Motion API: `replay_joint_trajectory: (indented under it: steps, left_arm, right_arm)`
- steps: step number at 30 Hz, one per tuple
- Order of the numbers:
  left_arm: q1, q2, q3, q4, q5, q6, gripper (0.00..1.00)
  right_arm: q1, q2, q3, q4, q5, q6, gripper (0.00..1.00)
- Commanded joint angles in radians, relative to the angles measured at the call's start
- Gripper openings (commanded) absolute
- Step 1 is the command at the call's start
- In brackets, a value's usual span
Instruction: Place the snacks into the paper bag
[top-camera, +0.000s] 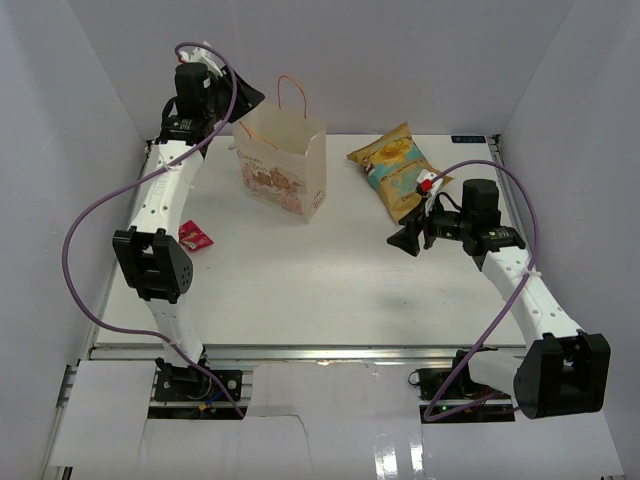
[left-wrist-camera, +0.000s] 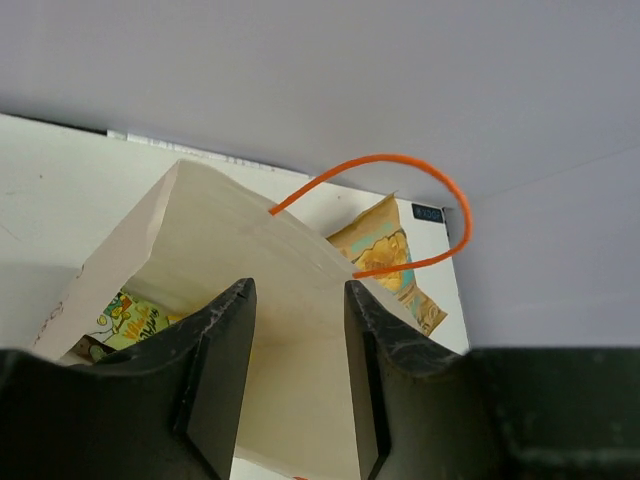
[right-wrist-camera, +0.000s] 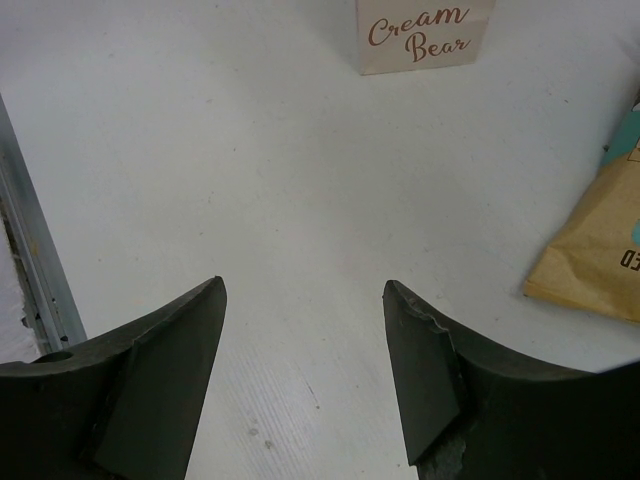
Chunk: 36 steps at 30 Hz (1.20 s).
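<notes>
The cream paper bag (top-camera: 283, 165) stands upright at the back of the table, orange cord handles (left-wrist-camera: 400, 157) up. My left gripper (top-camera: 247, 100) is open and hovers at the bag's top left rim; in the left wrist view (left-wrist-camera: 298, 285) it looks down into the bag (left-wrist-camera: 200, 230). A yellow candy pack (left-wrist-camera: 130, 320) lies inside. The yellow-and-teal crisp bag (top-camera: 400, 170) lies flat to the right of the bag. A red packet (top-camera: 195, 237) lies at the left. My right gripper (top-camera: 408, 240) is open and empty, high over bare table in front of the crisp bag (right-wrist-camera: 600, 255).
White walls close in the table on three sides. A metal rail (right-wrist-camera: 30, 260) runs along the table's edge. The paper bag's end panel reads "Cream Bear" (right-wrist-camera: 425, 35). The left arm's purple cable (top-camera: 85, 225) loops out to the left.
</notes>
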<state>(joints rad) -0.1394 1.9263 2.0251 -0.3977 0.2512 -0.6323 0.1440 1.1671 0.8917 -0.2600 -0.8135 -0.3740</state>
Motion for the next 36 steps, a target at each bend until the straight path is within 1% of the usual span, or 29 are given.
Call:
replay_joint_trajectory:
  steps: [1, 4, 5, 7, 8, 9, 10, 11, 12, 13, 14, 15, 16, 17, 18, 20, 24, 26, 29, 36]
  left_arm:
    - [-0.002, -0.038, 0.075, -0.018, -0.026, 0.023, 0.52]
    - [0.015, -0.068, 0.098, -0.053, -0.090, 0.043, 0.53]
    - [0.023, -0.108, 0.092, -0.075, -0.142, 0.043, 0.53]
    - [0.049, -0.179, -0.013, -0.079, -0.200, 0.036, 0.53]
    - [0.058, -0.275, -0.079, -0.069, -0.267, 0.030, 0.54]
    - [0.082, -0.327, -0.230, -0.058, -0.295, 0.023, 0.54]
    - [0.099, -0.383, -0.317, -0.049, -0.315, -0.004, 0.55]
    - [0.119, -0.489, -0.404, -0.030, -0.329, -0.021, 0.56]
    - [0.138, -0.541, -0.492, -0.030, -0.332, -0.041, 0.57]
    - [0.215, -0.585, -0.660, -0.032, -0.328, -0.067, 0.57]
    - [0.246, -0.627, -0.740, -0.035, -0.316, -0.114, 0.57]
    - [0.306, -0.698, -0.819, -0.032, -0.281, -0.133, 0.59]
    - [0.335, -0.723, -0.891, -0.032, -0.259, -0.147, 0.61]
    - [0.360, -0.743, -1.016, -0.030, -0.250, -0.161, 0.62]
    - [0.389, -0.766, -1.066, -0.029, -0.215, -0.162, 0.63]
    - [0.399, -0.773, -1.173, -0.021, -0.213, -0.158, 0.67]
    - [0.431, -0.705, -1.237, -0.016, -0.184, -0.153, 0.67]
    - [0.439, -0.624, -1.238, -0.016, -0.175, -0.147, 0.67]
    - [0.449, -0.517, -1.217, 0.008, -0.168, -0.139, 0.65]
    - [0.451, -0.331, -1.074, 0.031, -0.167, -0.107, 0.64]
  right_arm:
    - [-0.006, -0.001, 0.018, 0.025, -0.007, -0.003, 0.70]
    - [-0.006, -0.004, 0.018, 0.025, -0.007, -0.003, 0.70]
    - [-0.007, -0.004, 0.018, 0.025, -0.007, -0.003, 0.70]
    - [-0.007, -0.004, 0.018, 0.024, -0.006, -0.002, 0.70]
    - [-0.007, -0.006, 0.013, 0.025, -0.004, -0.002, 0.70]
    - [-0.007, -0.006, 0.013, 0.027, -0.003, -0.002, 0.70]
    - [-0.007, -0.006, 0.010, 0.028, -0.003, 0.000, 0.70]
    - [-0.007, -0.006, 0.003, 0.030, -0.001, 0.000, 0.70]
    - [-0.007, -0.004, 0.000, 0.031, 0.000, 0.001, 0.71]
    - [-0.007, -0.003, -0.003, 0.037, 0.000, 0.004, 0.71]
    - [-0.011, -0.001, -0.008, 0.038, 0.000, 0.006, 0.71]
    - [-0.009, 0.002, -0.010, 0.039, 0.002, 0.006, 0.71]
    - [-0.009, 0.003, -0.011, 0.039, 0.002, 0.004, 0.71]
    - [-0.009, 0.008, -0.011, 0.039, 0.004, 0.003, 0.71]
    - [-0.009, 0.009, -0.013, 0.039, 0.004, 0.001, 0.71]
    - [-0.009, 0.020, -0.013, 0.039, 0.004, -0.002, 0.71]
    - [-0.009, 0.042, -0.013, 0.039, -0.006, -0.002, 0.71]
    - [-0.009, 0.055, -0.013, 0.039, -0.007, -0.002, 0.71]
    - [-0.009, 0.063, -0.011, 0.038, -0.007, -0.003, 0.71]
    - [-0.011, 0.054, -0.022, 0.028, 0.005, -0.008, 0.71]
